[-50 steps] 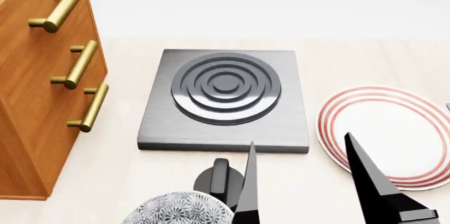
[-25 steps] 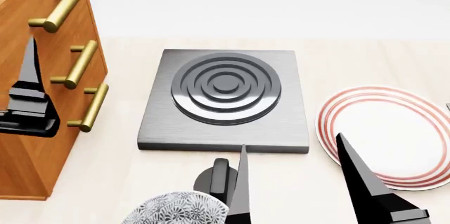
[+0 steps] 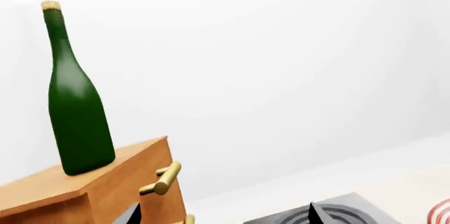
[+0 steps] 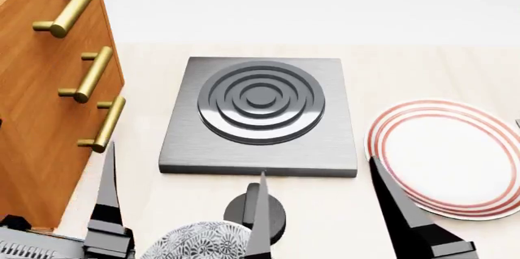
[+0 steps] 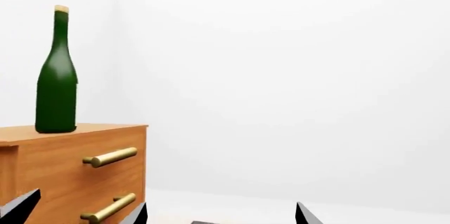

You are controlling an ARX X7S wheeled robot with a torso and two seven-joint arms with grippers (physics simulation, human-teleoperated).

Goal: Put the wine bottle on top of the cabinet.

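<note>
The tall dark green glass wine bottle (image 3: 76,109) stood upright atop the orange-brown wooden cabinet (image 4: 42,122), well above both grippers; left gripper (image 4: 106,210) and right gripper (image 4: 321,210) hung spread, empty.

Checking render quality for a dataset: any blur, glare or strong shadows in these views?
Left wrist view: sharp, soft sheen on the wine bottle, tilted framing. Right wrist view: sharp, flat white backdrop, cabinet evenly lit. Head view: crisp; mild reflections on the stove plate, faint shadows.
</note>
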